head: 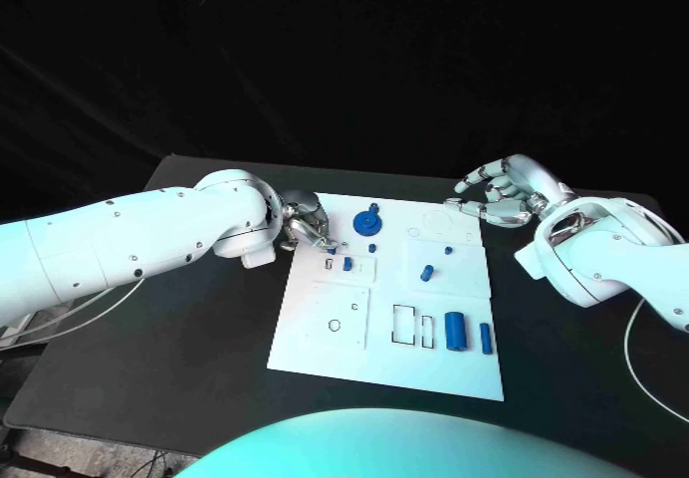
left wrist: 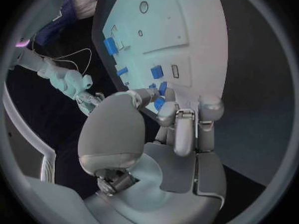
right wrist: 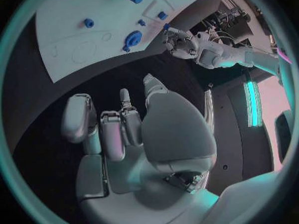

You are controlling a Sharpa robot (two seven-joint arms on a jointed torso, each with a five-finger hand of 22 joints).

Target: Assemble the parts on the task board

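The white task board [head: 324, 329] lies mid-table. My left hand [head: 306, 227] is at its far left corner, and its fingertips pinch a small blue part [left wrist: 159, 103] just above the board [left wrist: 187, 25]. A round blue gear part [head: 369, 220] stands just right of that hand. Small blue parts [head: 426, 271] are scattered over the board's middle. A blue cylinder [head: 455, 331] and a thin blue bar [head: 486, 339] lie near the right edge. My right hand [head: 503, 194] hovers off the far right corner, fingers loosely bent and empty. In the right wrist view the gear [right wrist: 132, 38] lies beyond that hand [right wrist: 124, 129].
Black table [head: 172, 349] surrounds the board on all sides. Outlined slots [head: 406, 325] and a small ring mark [head: 337, 325] lie on the board's near half. A cable [head: 646, 378] trails off the table's right edge under my right arm.
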